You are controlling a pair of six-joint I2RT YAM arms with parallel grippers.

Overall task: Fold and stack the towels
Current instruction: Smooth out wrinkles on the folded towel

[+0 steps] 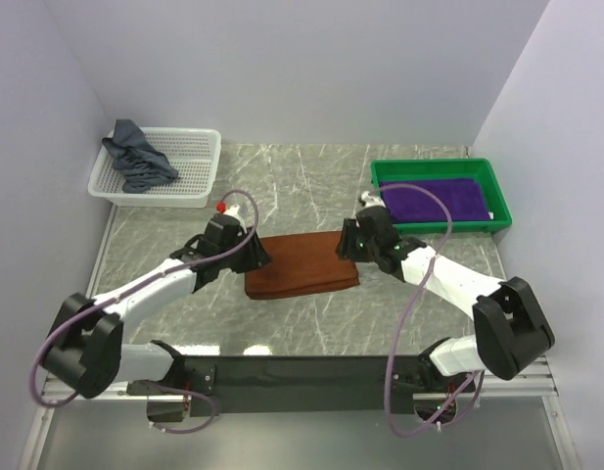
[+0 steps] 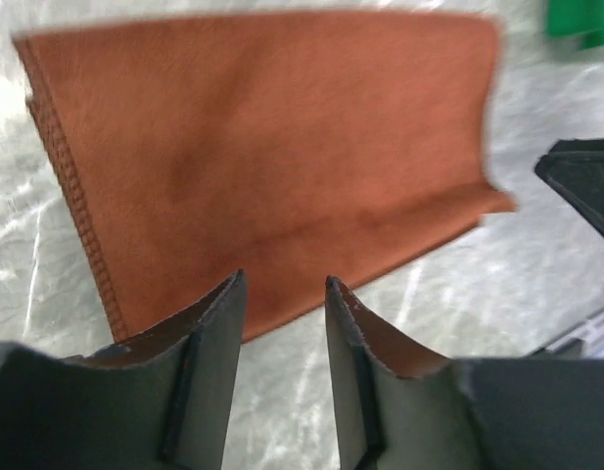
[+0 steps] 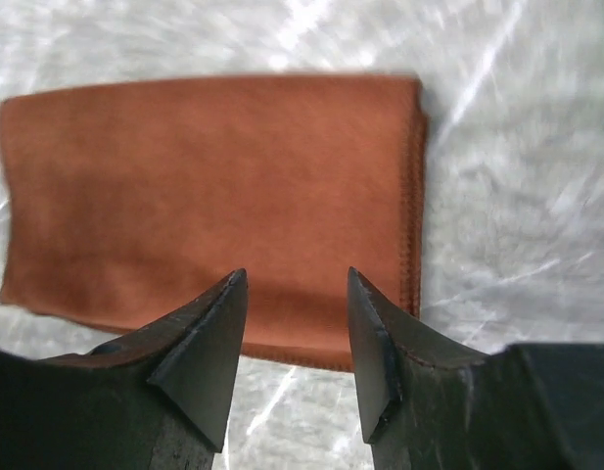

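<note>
A rust-brown towel (image 1: 302, 265) lies folded flat on the marble table between the two arms. It fills the left wrist view (image 2: 272, 166) and the right wrist view (image 3: 213, 196). My left gripper (image 1: 259, 253) hovers at its left end, open, with nothing between the fingers (image 2: 282, 284). My right gripper (image 1: 343, 245) hovers at its right end, also open and holding nothing (image 3: 297, 279). A purple towel (image 1: 441, 200) lies folded in the green tray (image 1: 434, 169). A grey-blue towel (image 1: 135, 157) sits crumpled in the white basket (image 1: 189, 166).
The basket stands at the back left and the tray at the back right. Walls close in the left, back and right sides. A black rail (image 1: 302, 377) runs along the near table edge between the arm bases.
</note>
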